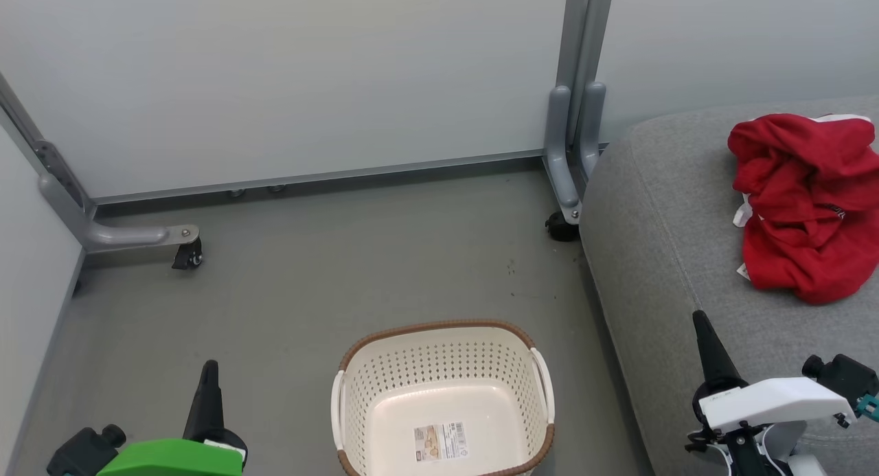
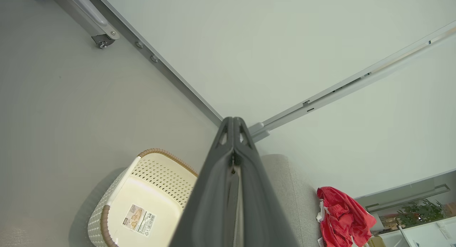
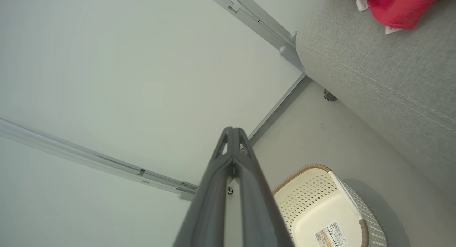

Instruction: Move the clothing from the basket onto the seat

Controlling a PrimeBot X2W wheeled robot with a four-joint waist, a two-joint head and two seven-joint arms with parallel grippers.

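The basket (image 1: 439, 325) is empty and the clothing (image 1: 803, 201) lies on the seat (image 1: 659, 242) to its right. The left end effector (image 1: 209, 369) and right end effector (image 1: 701, 321) are closed and hold nothing, so no move seems needed.

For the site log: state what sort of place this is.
Likely a test bay staged as a living room: wheeled partition panels, a grey sofa cushion holding red clothing, a laundry basket.

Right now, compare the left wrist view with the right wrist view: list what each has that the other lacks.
Left wrist, not right: a potted plant beyond the clothing, and a wheeled partition foot. Right wrist, not left: a black caster beside the seat. Both: the empty basket with its label, the red clothing lying on the grey seat, pale partitions.
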